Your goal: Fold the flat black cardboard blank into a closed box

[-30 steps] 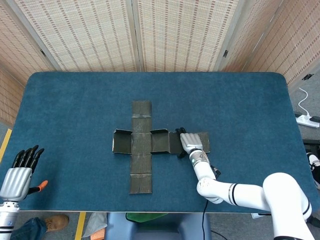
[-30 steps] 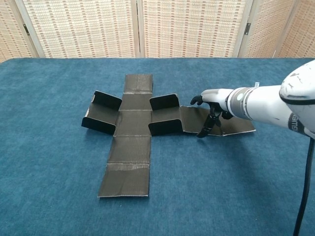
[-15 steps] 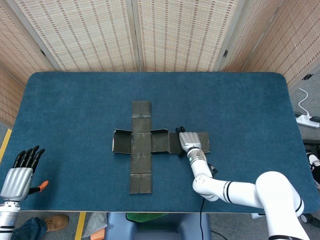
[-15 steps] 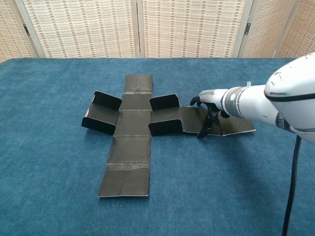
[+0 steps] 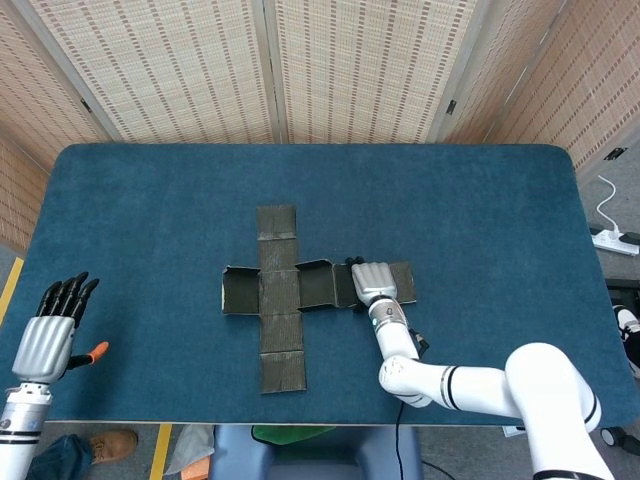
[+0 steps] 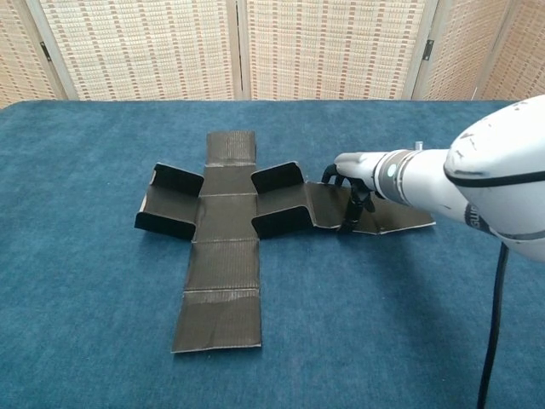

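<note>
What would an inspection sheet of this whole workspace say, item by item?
Surface: blue table, cloth-like top.
Job's things: black cardboard blank, cross-shaped, mostly flat; small side flaps stand up beside its centre.
Clutter: nothing seen.
Robot hands: right robot hand rests fingers-down on the blank's right panel; left robot hand above the table's left front part, fingers apart, holding nothing.
Cables: black cable hangs from the right arm; white power strip on the floor.
Surroundings: woven folding screens behind the table.
</note>
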You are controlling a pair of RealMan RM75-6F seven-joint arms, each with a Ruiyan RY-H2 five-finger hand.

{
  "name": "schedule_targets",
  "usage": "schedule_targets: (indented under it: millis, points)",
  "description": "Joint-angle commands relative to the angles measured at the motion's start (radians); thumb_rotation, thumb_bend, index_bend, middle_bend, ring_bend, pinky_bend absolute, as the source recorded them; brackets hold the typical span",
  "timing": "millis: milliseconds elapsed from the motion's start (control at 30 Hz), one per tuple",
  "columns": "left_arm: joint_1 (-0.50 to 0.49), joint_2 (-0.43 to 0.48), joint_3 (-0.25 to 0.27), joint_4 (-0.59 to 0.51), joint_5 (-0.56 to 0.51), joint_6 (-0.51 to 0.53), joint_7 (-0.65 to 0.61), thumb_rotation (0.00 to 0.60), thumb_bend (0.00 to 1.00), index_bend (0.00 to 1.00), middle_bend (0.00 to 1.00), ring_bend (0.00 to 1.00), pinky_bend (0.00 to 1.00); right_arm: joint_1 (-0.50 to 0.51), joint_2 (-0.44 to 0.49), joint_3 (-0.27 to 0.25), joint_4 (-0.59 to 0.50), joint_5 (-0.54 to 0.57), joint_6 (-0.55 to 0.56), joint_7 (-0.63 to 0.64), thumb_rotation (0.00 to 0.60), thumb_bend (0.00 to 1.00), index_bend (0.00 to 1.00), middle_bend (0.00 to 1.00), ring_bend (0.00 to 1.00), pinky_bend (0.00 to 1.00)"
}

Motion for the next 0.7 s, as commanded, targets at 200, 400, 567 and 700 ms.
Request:
schedule_targets:
  millis: [200,400,567,700]
  points:
    - [-0.174,-0.118,-0.084,0.132,-0.018,-0.159,-0.11,0.6,0.29,0.39,0.36,0.77,0.58,-0.067,0.056,0.004,-0.08,-0.116,-0.039,0.111,0.6,0.3,0.32,0.35,0.72,0.99]
    - [-0.29,-0.196,-0.081,0.221,-0.021,-0.308,-0.028,0.6,0.27,0.3,0.32,0.82,0.65,-0.077,0.063,0.009,-0.103,-0.186,-0.041,0.149,0.6,0.3,0.32,0.37,0.73,0.99]
    - [-0.363,-0.329,-0.096,0.344,-0.061,-0.366,0.044,0.6,0.25,0.26,0.29,0.82,0.64,-0.084,0.061,-0.009,-0.101,-0.237,-0.043,0.167,0.6,0.3,0.32,0.39,0.73,0.99]
    - [-0.407,-0.392,-0.086,0.424,-0.085,-0.427,0.132,0.6,0.22,0.16,0.21,0.78,0.62,-0.083,0.06,-0.019,-0.095,-0.249,-0.044,0.168,0.6,0.3,0.32,0.39,0.73,0.99]
